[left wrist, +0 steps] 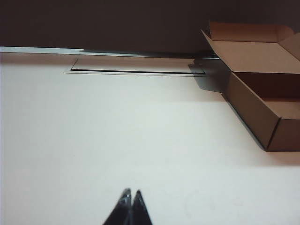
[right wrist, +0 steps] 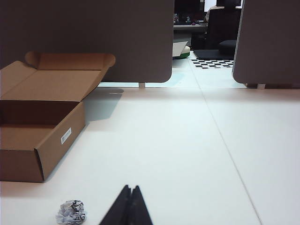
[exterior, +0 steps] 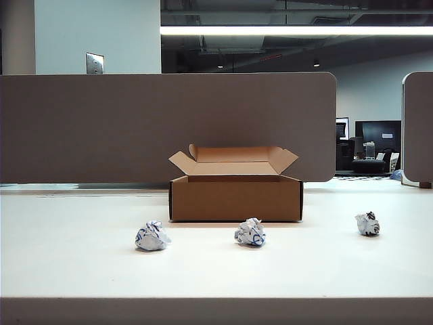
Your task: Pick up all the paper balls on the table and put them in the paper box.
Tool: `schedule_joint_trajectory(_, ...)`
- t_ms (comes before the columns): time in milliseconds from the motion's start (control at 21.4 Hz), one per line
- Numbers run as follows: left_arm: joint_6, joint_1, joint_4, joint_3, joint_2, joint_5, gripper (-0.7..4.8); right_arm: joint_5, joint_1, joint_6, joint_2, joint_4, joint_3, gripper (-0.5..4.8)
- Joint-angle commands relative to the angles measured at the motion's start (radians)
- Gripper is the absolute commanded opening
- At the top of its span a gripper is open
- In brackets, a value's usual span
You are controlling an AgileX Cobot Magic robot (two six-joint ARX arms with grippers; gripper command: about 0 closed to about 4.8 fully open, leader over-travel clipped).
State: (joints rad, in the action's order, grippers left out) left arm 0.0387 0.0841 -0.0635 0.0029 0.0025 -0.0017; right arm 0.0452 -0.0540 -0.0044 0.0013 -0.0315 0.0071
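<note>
Cardboard-brown and open-flapped, the paper box point(exterior: 235, 198) sits mid-desk point(exterior: 81, 271) before a grey-brown divider panel point(exterior: 162, 125), with three paper balls in front: left ball point(exterior: 151, 237), middle ball point(exterior: 250, 233), right ball point(exterior: 367, 224) (well apart from the box). Left claw point(left wrist: 131, 193) and right claw point(right wrist: 131, 188) each hover low over the desk, fingertips pressed together, holding nothing.

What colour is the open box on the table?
Plain brown cardboard; the paper box shows best in the exterior view.
</note>
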Motion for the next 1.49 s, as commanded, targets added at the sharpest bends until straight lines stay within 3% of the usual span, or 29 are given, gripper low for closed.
schedule_joint_trajectory(47,-0.002,-0.003,0.012,0.003,0.000,0.002,-0.05,-0.004,0.000,0.001,-0.003,-0.017,-0.006,-0.05)
schedule_joint_trajectory(373,0.010,-0.003,0.013,0.011,0.000,0.003,-0.05,0.006,0.000,0.057,-0.003,-0.027,-0.005,-0.05)
schedule_joint_trajectory(513,0.149,-0.003,0.004,0.103,0.001,0.006,-0.05,-0.053,0.000,0.107,-0.003,-0.041,0.082,-0.05)
schedule_joint_trajectory(746,0.152,-0.002,-0.098,0.324,0.084,0.068,-0.05,-0.074,0.001,0.109,0.090,0.011,0.299,-0.05)
schedule_joint_trajectory(886,0.149,-0.002,-0.093,0.403,0.242,0.142,-0.05,-0.072,0.000,0.105,0.255,0.148,0.473,-0.05)
schedule_joint_trajectory(1072,0.096,-0.001,-0.069,0.443,0.431,0.215,-0.05,-0.071,0.002,0.043,0.489,0.146,0.595,-0.05)
schedule_joint_trajectory(1306,0.062,0.025,-0.053,0.477,0.693,0.323,-0.05,-0.072,0.029,0.037,0.742,0.181,0.667,-0.05)
schedule_joint_trajectory(1492,-0.026,0.113,-0.038,0.532,0.871,0.367,-0.05,-0.074,0.108,0.028,0.920,0.175,0.698,-0.05)
